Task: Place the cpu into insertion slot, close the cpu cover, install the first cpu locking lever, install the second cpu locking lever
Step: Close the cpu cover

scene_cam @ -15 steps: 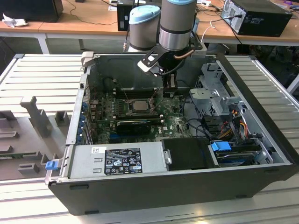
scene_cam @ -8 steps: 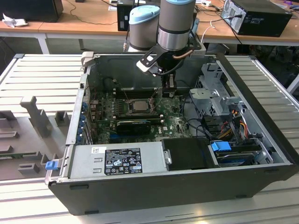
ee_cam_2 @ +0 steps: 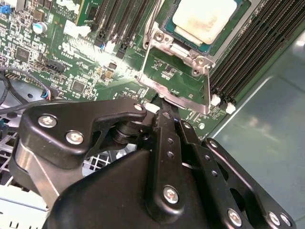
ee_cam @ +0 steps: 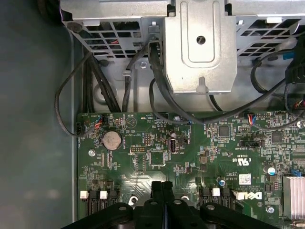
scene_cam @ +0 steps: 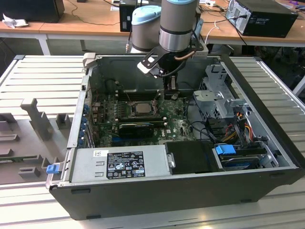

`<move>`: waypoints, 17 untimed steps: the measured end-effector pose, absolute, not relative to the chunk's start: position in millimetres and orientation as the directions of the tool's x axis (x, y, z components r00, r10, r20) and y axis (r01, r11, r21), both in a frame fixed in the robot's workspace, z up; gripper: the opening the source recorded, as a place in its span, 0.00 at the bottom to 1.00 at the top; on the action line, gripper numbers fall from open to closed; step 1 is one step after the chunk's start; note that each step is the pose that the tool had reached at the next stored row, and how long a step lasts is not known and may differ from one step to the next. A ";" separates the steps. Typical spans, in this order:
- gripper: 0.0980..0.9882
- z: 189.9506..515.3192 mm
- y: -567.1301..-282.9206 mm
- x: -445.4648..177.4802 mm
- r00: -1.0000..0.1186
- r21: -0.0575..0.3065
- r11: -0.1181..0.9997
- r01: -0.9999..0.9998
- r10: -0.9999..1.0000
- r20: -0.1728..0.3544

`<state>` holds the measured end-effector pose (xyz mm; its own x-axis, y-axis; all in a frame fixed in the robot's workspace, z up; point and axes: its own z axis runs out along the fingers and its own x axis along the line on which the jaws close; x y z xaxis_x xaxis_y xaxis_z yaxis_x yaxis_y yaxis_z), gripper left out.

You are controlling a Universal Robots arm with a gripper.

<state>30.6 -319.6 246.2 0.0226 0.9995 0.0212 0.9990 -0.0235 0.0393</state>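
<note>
Reaching down into the open computer case (scene_cam: pixel 143 195), the arm is seen in the exterior view with its gripper (scene_cam: pixel 170 93) held low over the green motherboard (scene_cam: pixel 178 124), just to the exterior view's right of the insertion slot (scene_cam: pixel 131 106). The cpu (scene_cam: pixel 141 108) is already seated in that slot, its pale metal face turned up.

In the second wrist view the cpu (ee_cam_2: pixel 205 16) is shown lying flat within the dark frame of the insertion slot (ee_cam_2: pixel 166 23), flanked by long black memory slots (ee_cam_2: pixel 257 47). The cpu cover (ee_cam_2: pixel 174 94) is not closed over it: the silvery frame is swung away from the chip, and green board is seen through its square cut-out. The tip of the gripper (ee_cam_2: pixel 162 106) is set against the free edge of this cover.

In the first wrist view the fingers (ee_cam: pixel 156 191) are drawn together, with only a thin dark seam left between them. Whether the cover's edge is nipped in that seam or merely touched cannot be told. Beyond the fingertips in this view, the motherboard (ee_cam: pixel 157 157) is crossed by black cables (ee_cam: pixel 66 95), a round coin cell (ee_cam: pixel 111 140) is mounted on it, and a grey metal drive cage (ee_cam: pixel 200 47) is fixed past its far edge.
</note>
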 end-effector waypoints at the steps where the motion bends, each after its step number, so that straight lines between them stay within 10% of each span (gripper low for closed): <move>1: 0.01 246.2 -319.6 28.9 0.023 0.039 -0.023 0.999 1.000 0.021; 17: 0.01 233.0 -319.5 -5.3 0.022 0.010 -0.022 1.000 1.000 0.021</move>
